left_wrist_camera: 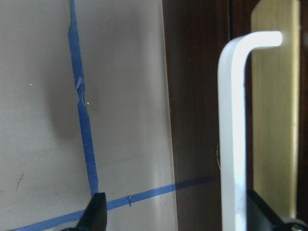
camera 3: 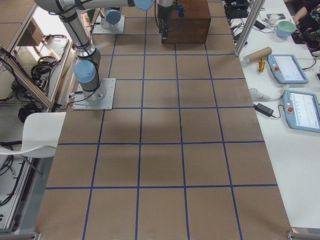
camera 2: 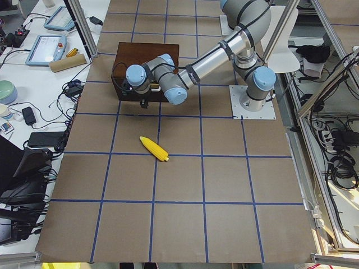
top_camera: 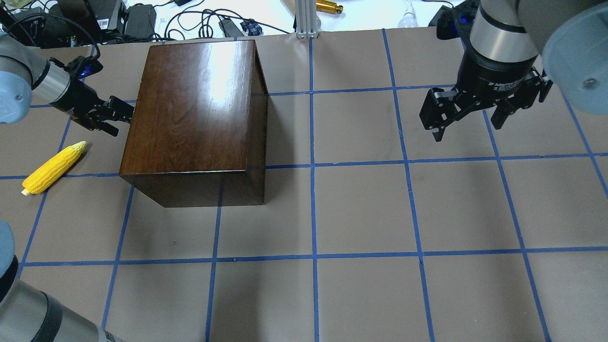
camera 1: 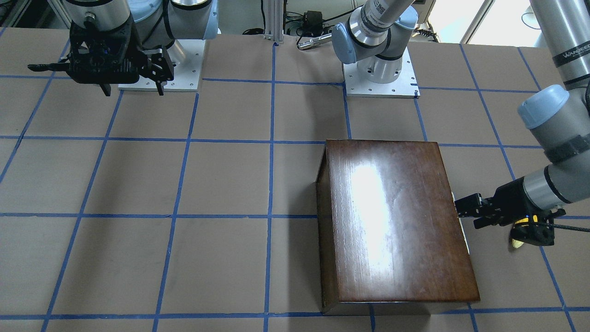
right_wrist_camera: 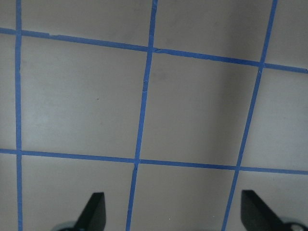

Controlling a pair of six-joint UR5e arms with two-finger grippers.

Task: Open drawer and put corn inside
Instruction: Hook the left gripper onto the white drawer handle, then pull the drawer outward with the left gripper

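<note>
The glossy dark-brown box (top_camera: pixel 190 109) stands on the table's left half. Its drawer front (left_wrist_camera: pixel 192 120) with a pale metal handle (left_wrist_camera: pixel 231 120) faces my left arm, and the drawer does not stick out of the box. My left gripper (top_camera: pixel 121 114) is open right at that front. In the left wrist view its fingertips (left_wrist_camera: pixel 96 214) stand wide apart with the handle between them. The yellow corn (top_camera: pixel 52 167) lies flat on the table beside the left gripper, apart from it. My right gripper (top_camera: pixel 465 126) is open and empty, hovering over the table's right half.
Brown table paper with a blue tape grid (top_camera: pixel 313 166). The two arm bases (camera 1: pixel 380 74) stand on the robot's side. Cables and power bricks (top_camera: pixel 142 19) lie beyond the far edge. Tablets and a cardboard tube (camera 3: pixel 257 54) sit on a side bench.
</note>
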